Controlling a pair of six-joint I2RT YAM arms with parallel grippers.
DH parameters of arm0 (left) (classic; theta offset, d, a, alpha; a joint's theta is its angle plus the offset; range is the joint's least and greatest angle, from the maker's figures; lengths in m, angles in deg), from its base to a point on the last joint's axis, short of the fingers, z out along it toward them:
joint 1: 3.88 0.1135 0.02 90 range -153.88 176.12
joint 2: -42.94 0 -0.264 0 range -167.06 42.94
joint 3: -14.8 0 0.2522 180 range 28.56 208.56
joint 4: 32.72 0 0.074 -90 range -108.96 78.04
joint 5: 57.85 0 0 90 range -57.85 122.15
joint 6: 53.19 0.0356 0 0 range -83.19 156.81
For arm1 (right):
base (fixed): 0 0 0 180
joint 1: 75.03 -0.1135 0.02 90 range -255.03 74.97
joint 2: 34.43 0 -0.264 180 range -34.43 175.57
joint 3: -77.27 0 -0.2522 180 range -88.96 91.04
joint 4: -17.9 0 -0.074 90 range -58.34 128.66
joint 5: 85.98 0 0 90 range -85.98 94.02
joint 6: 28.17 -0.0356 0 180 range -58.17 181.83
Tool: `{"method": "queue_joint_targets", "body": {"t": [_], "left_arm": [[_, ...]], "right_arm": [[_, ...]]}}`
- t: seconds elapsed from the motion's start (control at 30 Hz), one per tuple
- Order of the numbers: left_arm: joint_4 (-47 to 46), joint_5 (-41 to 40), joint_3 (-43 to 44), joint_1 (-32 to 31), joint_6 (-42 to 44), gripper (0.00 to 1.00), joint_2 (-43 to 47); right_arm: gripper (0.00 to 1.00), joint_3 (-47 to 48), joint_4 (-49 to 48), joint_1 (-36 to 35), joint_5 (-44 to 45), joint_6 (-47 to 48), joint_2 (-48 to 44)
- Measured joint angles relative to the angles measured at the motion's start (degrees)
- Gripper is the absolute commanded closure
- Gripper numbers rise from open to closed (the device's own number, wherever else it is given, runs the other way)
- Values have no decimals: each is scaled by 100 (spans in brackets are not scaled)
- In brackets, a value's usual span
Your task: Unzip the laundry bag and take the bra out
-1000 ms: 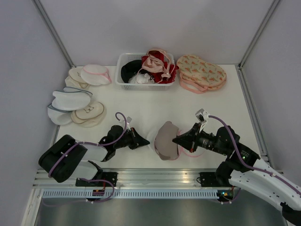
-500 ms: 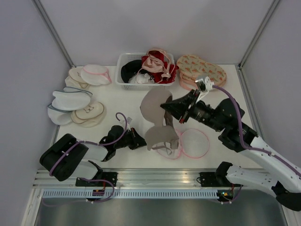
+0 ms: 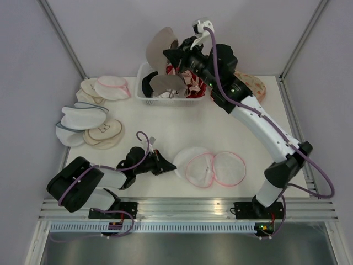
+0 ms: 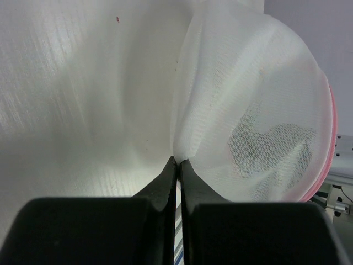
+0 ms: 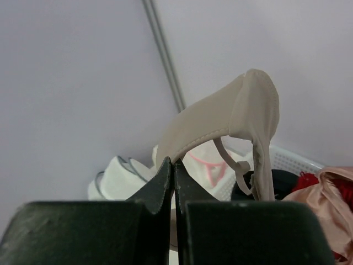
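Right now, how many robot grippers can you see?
2. The left gripper sits low near the front, pinching the laundry bag; the right gripper hangs above the basket at the back, holding the bra. None seem hidden.

White plastic lattice basket (image 3: 165, 101): partly hidden behind hanging beige fabric bra (image 3: 161, 47). Beige floral-patterned pouches (image 3: 256, 86): largely covered by white right arm (image 3: 259, 124).

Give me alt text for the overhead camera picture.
The right gripper holds a beige bra above the white basket of garments at the back. The left gripper pinches the opened pink-trimmed laundry bag near the front.
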Motion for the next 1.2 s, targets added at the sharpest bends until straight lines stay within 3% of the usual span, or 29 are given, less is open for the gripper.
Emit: {"method": "queue_joint_targets", "body": {"t": [0.4,0.87,1.2], "left_arm": [[-269,127,-114,0,-2,98,-20],[-470,138,-188,0,-28,98,-136],[-601,149,-302,0,-81,98,-208]], "right_arm": [[100,3036,-203,704,37,-236,3718],[100,3438,-1373,1008,538,-503,4343],[99,3257,-1054,1220,704,-634,5117]]}}
